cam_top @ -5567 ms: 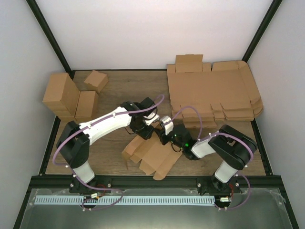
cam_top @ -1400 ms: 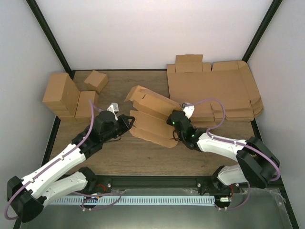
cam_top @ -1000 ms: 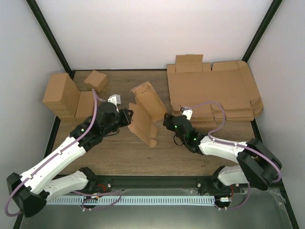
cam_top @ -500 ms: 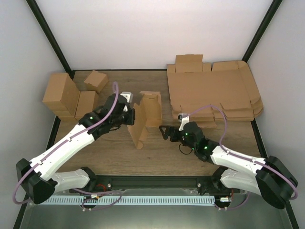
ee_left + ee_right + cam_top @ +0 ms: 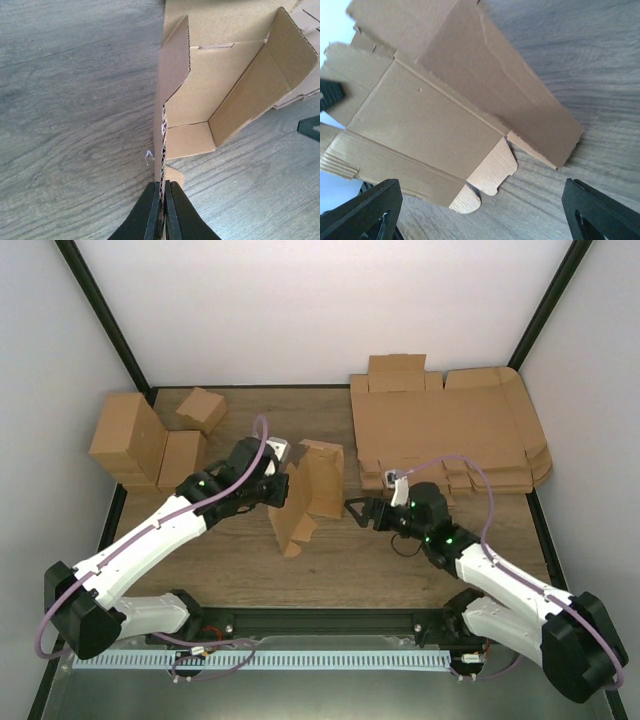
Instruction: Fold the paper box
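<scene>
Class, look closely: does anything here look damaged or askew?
Yes. The paper box, pinched by the left gripper, shows a frayed, ragged edge just beyond the gripper, with a small loose shred beside it.

The wood-grain surface carries a group of blocky brown boxes in its far left corner and a thick pile of flat cardboard sheets at far right. The paper box stands on edge near the middle.
</scene>
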Available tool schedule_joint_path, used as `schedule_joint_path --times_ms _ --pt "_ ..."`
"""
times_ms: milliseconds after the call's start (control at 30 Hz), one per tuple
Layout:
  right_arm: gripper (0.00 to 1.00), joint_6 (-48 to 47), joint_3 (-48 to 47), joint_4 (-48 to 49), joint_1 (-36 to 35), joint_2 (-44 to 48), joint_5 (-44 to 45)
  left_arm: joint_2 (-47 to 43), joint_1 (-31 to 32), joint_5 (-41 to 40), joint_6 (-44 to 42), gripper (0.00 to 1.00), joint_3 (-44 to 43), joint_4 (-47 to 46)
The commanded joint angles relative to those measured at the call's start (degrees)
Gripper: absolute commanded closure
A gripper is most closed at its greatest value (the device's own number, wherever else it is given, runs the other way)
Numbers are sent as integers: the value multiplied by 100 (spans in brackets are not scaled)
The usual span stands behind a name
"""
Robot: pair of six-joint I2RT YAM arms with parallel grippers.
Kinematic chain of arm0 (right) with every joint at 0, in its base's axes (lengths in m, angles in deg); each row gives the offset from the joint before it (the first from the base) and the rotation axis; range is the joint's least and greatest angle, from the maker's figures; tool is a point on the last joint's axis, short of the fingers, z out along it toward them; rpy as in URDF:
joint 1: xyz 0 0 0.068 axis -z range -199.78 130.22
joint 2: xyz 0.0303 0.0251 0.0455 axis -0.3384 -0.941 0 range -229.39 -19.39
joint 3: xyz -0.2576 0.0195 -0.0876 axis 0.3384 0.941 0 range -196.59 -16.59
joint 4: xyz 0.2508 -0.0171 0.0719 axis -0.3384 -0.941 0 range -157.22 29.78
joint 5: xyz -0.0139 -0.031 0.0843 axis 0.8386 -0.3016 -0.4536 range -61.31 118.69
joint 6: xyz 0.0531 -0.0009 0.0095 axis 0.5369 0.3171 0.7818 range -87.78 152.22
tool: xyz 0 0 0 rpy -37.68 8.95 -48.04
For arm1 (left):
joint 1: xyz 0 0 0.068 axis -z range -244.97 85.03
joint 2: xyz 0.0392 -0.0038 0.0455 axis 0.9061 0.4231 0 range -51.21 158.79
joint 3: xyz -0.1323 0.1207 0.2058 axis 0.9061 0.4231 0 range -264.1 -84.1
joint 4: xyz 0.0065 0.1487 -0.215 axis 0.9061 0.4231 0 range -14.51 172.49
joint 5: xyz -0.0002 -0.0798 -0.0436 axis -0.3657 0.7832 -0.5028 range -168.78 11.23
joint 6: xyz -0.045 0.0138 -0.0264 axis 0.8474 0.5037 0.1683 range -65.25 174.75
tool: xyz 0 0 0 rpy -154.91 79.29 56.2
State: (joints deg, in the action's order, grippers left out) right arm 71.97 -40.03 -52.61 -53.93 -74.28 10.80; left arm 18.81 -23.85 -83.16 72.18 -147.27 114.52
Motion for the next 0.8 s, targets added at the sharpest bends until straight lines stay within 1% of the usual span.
schedule_joint_path --times_ms 0,133,300,367,767 --pt "9 -110 -449 -201 599 -99 -969 52 21 146 -167 96 158 -99" --pt "10 -141 -491 8 944 -227 -1396 -6 43 165 -187 96 317 -186" --pt "11 -104 -917 70 1065 -655 -1634 -32 55 244 -213 96 401 -219" --pt "11 -64 -1155 86 1068 -824 -1679 -34 70 249 -228 96 405 -218" --pt "10 89 -1809 167 1136 -1530 -1611 19 117 278 -360 96 212 -99"
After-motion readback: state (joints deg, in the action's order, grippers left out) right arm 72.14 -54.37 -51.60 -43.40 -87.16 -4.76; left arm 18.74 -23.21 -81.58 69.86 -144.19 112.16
